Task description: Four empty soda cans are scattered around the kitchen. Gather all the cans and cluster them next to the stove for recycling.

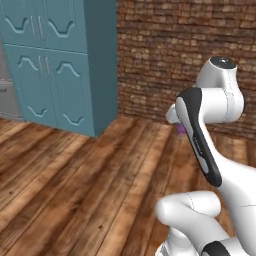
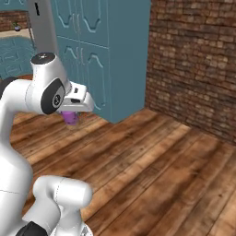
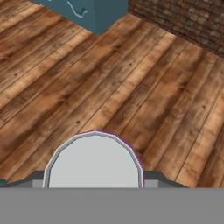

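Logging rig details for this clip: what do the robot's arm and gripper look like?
A glossy white arm of rounded, bulbous segments, with dark grey-black joint caps and a long dark strip along one link. The white hand ends in a gripper whose dark fingertips barely show. No cables or readable markings visible.

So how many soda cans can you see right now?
1: a purple soda can held in the hand, raised above the wooden floor, its grey top close in the hand view. Others may be out of view.

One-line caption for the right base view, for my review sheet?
Gripper carries a purple soda can above the wooden floor, near teal cabinets.
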Robot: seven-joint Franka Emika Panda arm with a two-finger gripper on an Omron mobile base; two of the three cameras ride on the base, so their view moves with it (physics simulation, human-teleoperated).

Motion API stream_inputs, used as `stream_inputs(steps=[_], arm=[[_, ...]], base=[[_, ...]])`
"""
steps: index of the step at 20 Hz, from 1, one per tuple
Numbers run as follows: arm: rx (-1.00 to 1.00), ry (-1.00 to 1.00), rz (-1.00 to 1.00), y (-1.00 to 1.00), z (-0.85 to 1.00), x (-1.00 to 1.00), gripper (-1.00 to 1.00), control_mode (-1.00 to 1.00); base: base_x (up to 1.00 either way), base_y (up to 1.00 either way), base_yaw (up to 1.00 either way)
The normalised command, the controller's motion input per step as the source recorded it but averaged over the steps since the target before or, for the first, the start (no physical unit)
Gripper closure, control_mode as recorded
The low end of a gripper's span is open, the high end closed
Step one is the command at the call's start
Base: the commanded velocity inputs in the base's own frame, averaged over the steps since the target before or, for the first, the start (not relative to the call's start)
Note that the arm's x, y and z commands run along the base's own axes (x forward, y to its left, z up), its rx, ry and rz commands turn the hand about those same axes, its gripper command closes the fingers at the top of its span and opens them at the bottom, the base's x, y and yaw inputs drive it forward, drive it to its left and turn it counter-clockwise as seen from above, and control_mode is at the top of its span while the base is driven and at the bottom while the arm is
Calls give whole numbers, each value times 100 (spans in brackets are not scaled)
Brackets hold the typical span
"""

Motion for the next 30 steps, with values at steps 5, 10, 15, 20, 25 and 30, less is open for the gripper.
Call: stream_inputs(steps=[5,10,15,20,25,30], arm=[[0,0,0,0,0,0,100,100],[0,0,0,0,0,0,100,100],[0,0,0,0,0,0,100,100],[0,0,0,0,0,0,100,100],[0,0,0,0,0,0,100,100],[0,0,0,0,0,0,100,100]], base=[[44,1,36],[45,0,36],[44,0,35],[44,0,34],[46,-1,34],[66,-7,30]])
